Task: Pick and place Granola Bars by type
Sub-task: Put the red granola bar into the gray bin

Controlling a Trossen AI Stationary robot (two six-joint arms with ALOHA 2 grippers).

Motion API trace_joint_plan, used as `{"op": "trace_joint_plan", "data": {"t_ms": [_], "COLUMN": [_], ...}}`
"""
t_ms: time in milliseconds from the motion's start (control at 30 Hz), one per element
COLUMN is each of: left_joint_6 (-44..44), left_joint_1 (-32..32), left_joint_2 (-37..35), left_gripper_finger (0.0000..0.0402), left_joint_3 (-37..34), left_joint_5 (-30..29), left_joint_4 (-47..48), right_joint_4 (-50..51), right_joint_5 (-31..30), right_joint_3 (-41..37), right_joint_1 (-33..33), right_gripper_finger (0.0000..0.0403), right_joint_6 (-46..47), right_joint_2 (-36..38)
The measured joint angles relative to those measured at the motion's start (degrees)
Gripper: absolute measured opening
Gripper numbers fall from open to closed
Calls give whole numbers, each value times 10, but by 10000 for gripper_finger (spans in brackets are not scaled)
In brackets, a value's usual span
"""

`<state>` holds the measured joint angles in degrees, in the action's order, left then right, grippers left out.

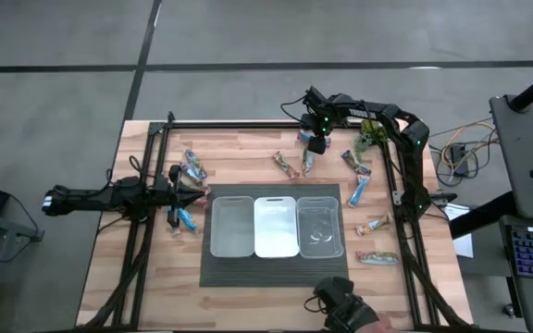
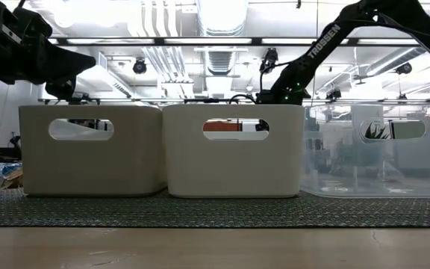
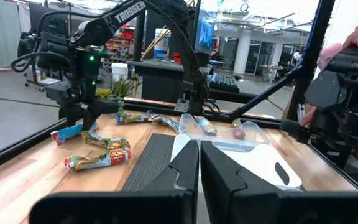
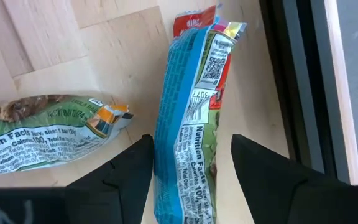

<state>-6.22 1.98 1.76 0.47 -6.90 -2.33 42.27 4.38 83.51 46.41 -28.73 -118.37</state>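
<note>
Left gripper [image 1: 195, 196]: well above the table's left side, just left of the bins, fingers [image 3: 179, 171] closed together with nothing between them; a small cluster of granola bars [image 1: 191, 170] lies beside it, with one blue bar [image 1: 187, 220] just on its near side.

Three bins in a row on a dark mat [image 1: 276, 270] at table centre: left bin [image 1: 231, 226] opaque; middle bin [image 1: 276, 226] opaque white; right bin [image 1: 320, 227] clear.

Right gripper [image 1: 315, 145]: at the far edge, right of centre, pointing down, fingers [image 4: 120, 168] parted, a blue-and-green bar [image 4: 188, 124] standing between them; whether they press on it cannot be told; a green-wrapped bar [image 4: 42, 134] lies on the wood beside it.

Further bars are scattered on the right side: one beside the gripper [image 1: 287, 165]; one blue [image 1: 358, 192]; one near the right edge [image 1: 373, 224]; one nearest [image 1: 378, 258].
</note>
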Motion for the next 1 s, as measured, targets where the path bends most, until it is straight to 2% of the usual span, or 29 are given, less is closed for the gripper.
{"op": "trace_joint_plan", "data": {"t_ms": [567, 1000], "left_joint_6": [0, 0], "left_joint_1": [0, 0], "left_joint_2": [0, 0], "left_gripper_finger": [0, 0], "left_joint_3": [0, 0], "left_joint_5": [0, 0], "left_joint_4": [0, 0], "right_joint_4": [-4, -4], "right_joint_5": [-11, -18], "right_joint_3": [0, 0], "right_joint_1": [3, 4], "right_gripper_finger": [202, 111], "right_joint_6": [2, 0], "right_joint_2": [-14, -15]}}
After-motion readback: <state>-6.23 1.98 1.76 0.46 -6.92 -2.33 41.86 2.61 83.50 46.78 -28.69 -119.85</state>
